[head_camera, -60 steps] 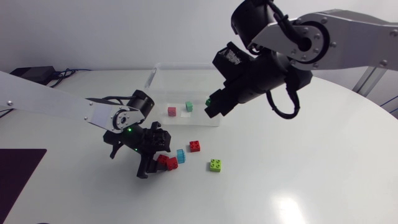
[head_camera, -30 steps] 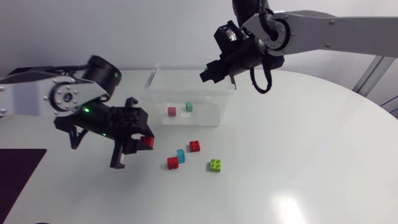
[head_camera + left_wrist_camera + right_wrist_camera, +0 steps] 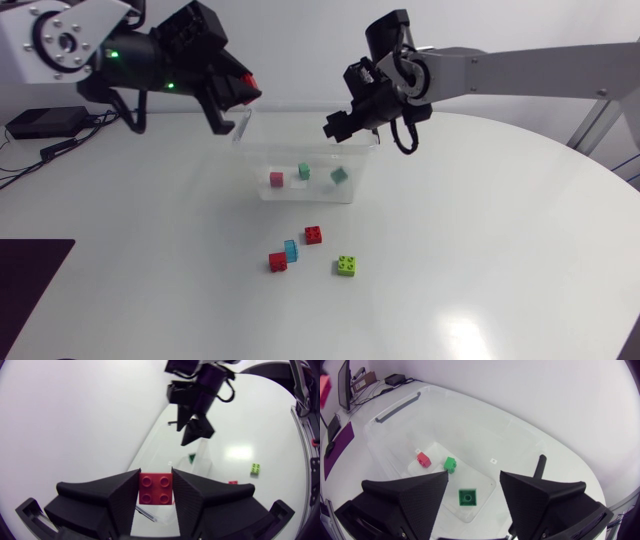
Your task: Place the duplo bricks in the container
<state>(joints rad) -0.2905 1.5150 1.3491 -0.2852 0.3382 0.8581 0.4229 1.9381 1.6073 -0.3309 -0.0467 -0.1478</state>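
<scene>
Container: the clear container stands open-topped at the far middle of the white bench.
Bricks inside: a pink-red brick and a light green brick lie near each other. A dark green brick sits apart from them, toward the right arm's end.
Bricks outside: four lie on the bench in front of the container. The first red brick is nearest the container. A blue brick lies just beside a second red brick; the two seem to touch. A lime brick lies a little apart on the right arm's side.
Held brick: a held red brick, with four studs facing the wrist camera, sits between the left fingers.
Left claw: the left claw is clamped on the held red brick from both sides. It is raised in the air near the container's left end.
Right claw: the right claw has its fingers wide apart with nothing between them. It hangs over the container's right end, and the dark green brick shows straight below the gap, inside the container.
</scene>
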